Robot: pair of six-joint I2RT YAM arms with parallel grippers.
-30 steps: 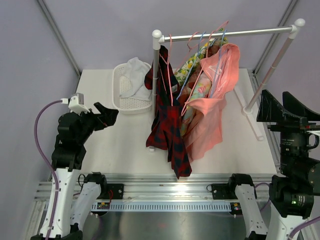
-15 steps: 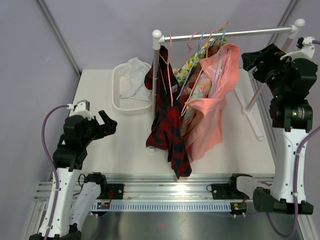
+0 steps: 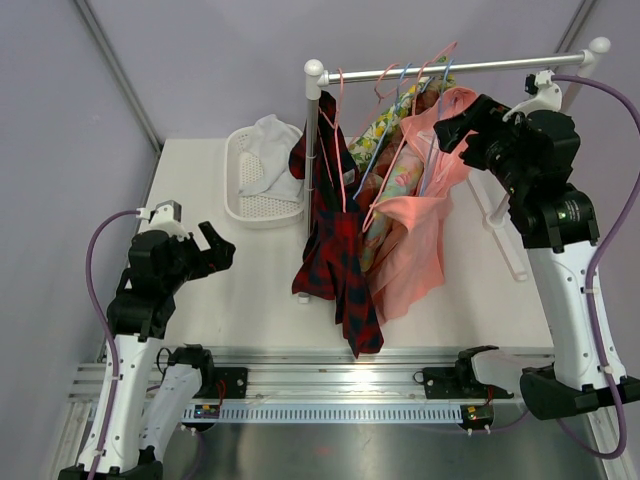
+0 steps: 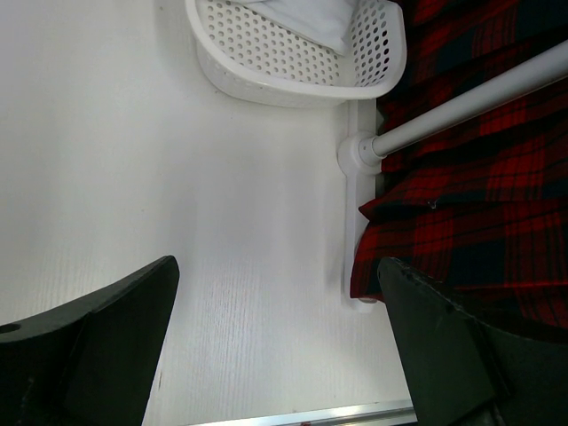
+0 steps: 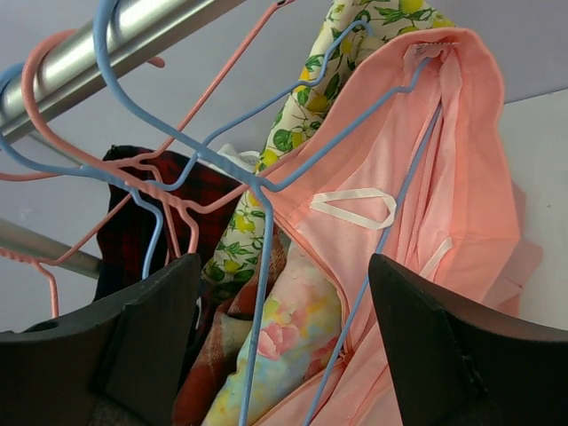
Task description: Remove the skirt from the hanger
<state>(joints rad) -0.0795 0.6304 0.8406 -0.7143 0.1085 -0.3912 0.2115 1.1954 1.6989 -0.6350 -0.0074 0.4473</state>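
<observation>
The left pincer (image 4: 277, 264) hangs over the white counter (image 4: 177, 177), its dark fingers (image 4: 106, 346) spread wide with only bare counter between them. A perforated white basket (image 4: 284, 62) holding white cloth (image 4: 306, 16) sits at the top. To the right, a white pole (image 4: 479, 98) meets its foot (image 4: 358, 213), with red plaid fabric (image 4: 479, 231) draped around it.

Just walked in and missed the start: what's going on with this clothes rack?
The right pincer is open up by the rail, close to the pink garment, probably the skirt to remove, on a blue hanger. The left pincer is open over the table, apart from the red plaid garment. Neither holds anything.
</observation>
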